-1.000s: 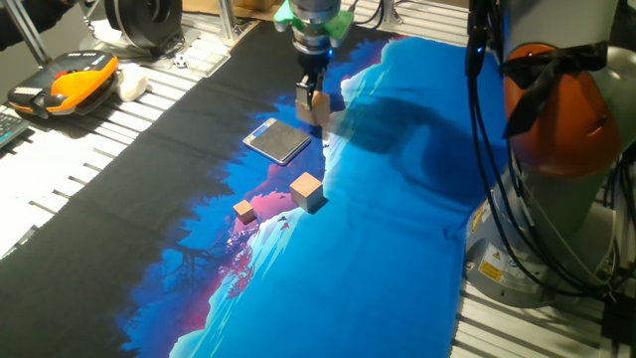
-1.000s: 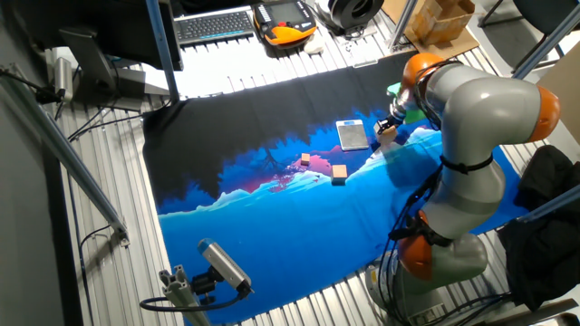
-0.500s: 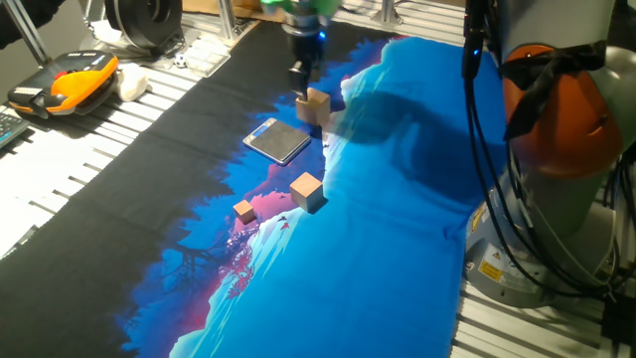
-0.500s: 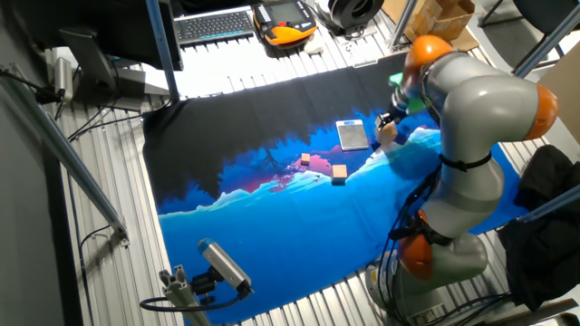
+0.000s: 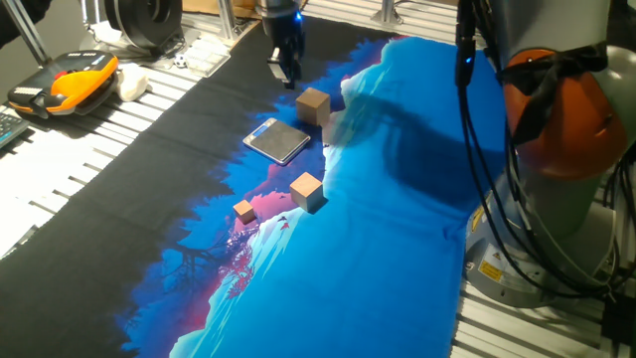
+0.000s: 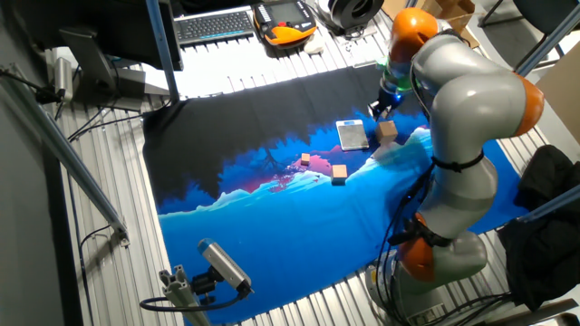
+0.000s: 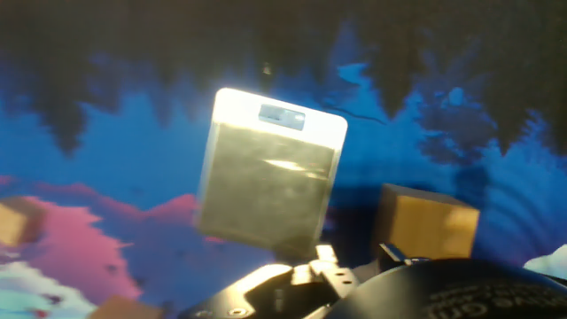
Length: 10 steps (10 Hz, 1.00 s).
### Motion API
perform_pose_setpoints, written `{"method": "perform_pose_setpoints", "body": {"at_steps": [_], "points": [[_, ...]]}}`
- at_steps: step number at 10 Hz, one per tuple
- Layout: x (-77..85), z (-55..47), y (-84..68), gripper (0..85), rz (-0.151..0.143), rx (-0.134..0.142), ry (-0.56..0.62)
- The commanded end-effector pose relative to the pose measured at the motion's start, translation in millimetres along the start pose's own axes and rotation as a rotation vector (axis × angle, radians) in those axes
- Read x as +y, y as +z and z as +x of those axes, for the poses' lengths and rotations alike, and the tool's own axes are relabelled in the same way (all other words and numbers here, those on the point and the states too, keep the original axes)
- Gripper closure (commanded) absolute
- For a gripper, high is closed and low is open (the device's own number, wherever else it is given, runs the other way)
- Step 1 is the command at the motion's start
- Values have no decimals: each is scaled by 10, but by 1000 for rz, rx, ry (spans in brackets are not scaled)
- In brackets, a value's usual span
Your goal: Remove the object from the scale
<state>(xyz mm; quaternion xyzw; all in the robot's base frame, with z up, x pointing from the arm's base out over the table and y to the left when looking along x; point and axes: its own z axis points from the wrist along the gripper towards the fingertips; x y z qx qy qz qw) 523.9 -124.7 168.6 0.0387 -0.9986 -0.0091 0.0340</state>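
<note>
The object, a light-tan wooden cube, rests on the cloth just behind the scale, apart from it. The scale is a flat silvery plate with nothing on it. My gripper hangs open and empty above the cloth, behind and left of the cube. In the other fixed view the gripper is above the cube and the scale. The hand view looks down on the scale with the cube to its right; the fingertips show at the bottom.
A second wooden cube and a much smaller orange-tan cube lie in front of the scale. An orange pendant lies at the far left, a keyboard beyond the cloth. The robot's base stands at the right.
The gripper has let go of the cube, risen and moved back and to the left. The cube stays on the cloth beside the scale.
</note>
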Motion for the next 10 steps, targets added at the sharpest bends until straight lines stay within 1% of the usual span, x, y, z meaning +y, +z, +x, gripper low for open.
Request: {"method": "perform_pose_setpoints", "body": {"at_steps": [1, 2, 3, 4, 5, 6, 8, 9, 10], "points": [[125, 20, -122, 850, -1, -8, 13], [233, 35, -150, 850, -5, -16, 27], [320, 43, -165, 850, -6, -37, 20], [375, 51, -181, 850, 3, -46, 14], [457, 72, -206, 850, -1, -46, 32], [532, 95, -216, 850, 11, -42, 42], [664, 127, -172, 850, 9, -44, 58], [710, 121, -158, 850, 1, -43, 67], [729, 111, -138, 850, 4, -47, 69]]}}
